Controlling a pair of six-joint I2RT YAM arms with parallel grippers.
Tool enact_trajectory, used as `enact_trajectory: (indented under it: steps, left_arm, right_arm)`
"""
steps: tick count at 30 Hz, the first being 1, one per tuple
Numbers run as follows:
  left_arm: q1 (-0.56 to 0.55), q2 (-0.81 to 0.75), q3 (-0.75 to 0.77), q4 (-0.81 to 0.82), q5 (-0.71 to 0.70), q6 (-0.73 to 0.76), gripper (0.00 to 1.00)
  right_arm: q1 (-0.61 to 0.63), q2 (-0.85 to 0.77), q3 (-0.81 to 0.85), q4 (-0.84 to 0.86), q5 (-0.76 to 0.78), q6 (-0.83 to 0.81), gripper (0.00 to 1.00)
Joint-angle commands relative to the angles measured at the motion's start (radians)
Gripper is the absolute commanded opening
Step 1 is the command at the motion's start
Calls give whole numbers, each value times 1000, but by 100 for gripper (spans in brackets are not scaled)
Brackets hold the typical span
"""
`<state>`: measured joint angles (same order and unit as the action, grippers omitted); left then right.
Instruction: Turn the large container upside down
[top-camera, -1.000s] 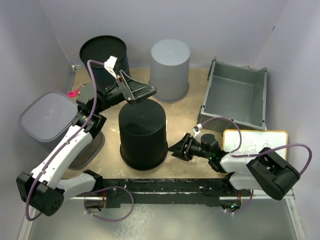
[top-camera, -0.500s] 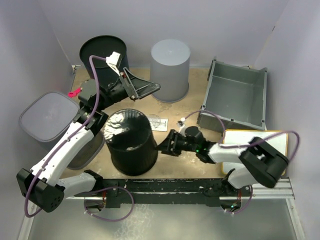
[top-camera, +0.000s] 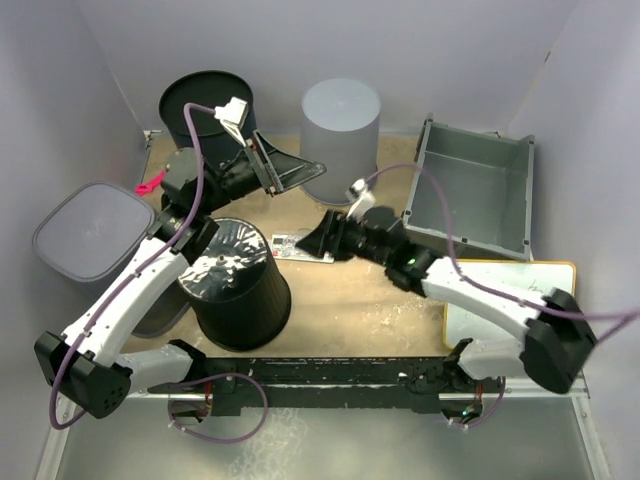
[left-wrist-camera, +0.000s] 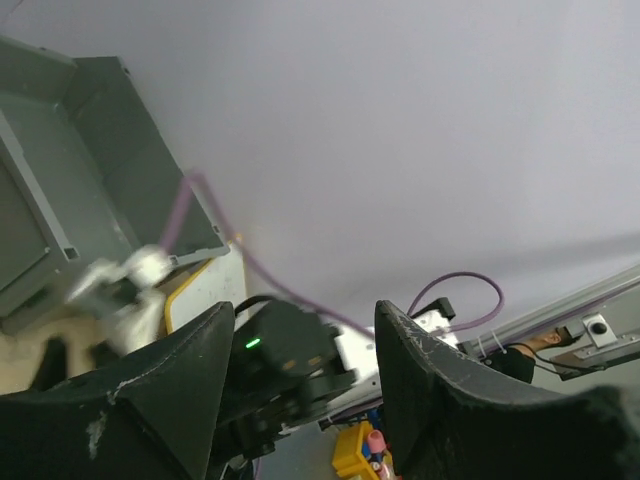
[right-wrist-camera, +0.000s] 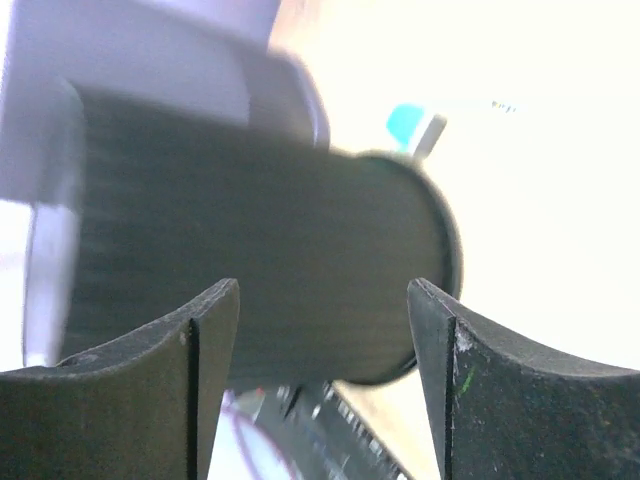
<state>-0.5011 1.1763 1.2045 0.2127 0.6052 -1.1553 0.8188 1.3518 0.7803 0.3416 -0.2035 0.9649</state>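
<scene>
The black, ribbed large container stands on the bench, glossy end up. Left pincer and right pincer both gape, released

Our left arm climbs from its base on the rail and reaches far from it, elbow bent and wrist lifted. The left claw points rightward, its jaws spread wide with nothing between them. Our right arm stretches leftward and away from the rail, low and sharply bent at the elbow. The right claw points left, jaws parted and gripping nothing. It sits near the left claw, which is farther from the rail.
</scene>
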Motion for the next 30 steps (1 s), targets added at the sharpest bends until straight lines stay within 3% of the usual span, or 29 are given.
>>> enact_trajectory:
  steps: [1, 6, 9, 16, 23, 30]
  left_arm:
    - [-8, 10, 34, -12, -18, 74, 56]
    - [-28, 21, 33, -142, -67, 188, 56]
    - [-61, 25, 39, -241, -124, 275, 56]
    - [-150, 41, 79, -421, -266, 420, 55]
    - [-173, 28, 59, -420, -288, 413, 55]
    - [-182, 20, 43, -409, -298, 404, 55]
  right_arm:
    - [-104, -179, 186, -460, 404, -314, 71]
    - [-327, -188, 311, -650, 561, -486, 85]
    - [-472, -75, 468, -805, 488, -529, 92]
    - [-614, 154, 633, -853, 374, -603, 93]
    - [-653, 318, 720, -811, 291, -597, 68]
    - [-653, 411, 836, -809, 179, -571, 22]
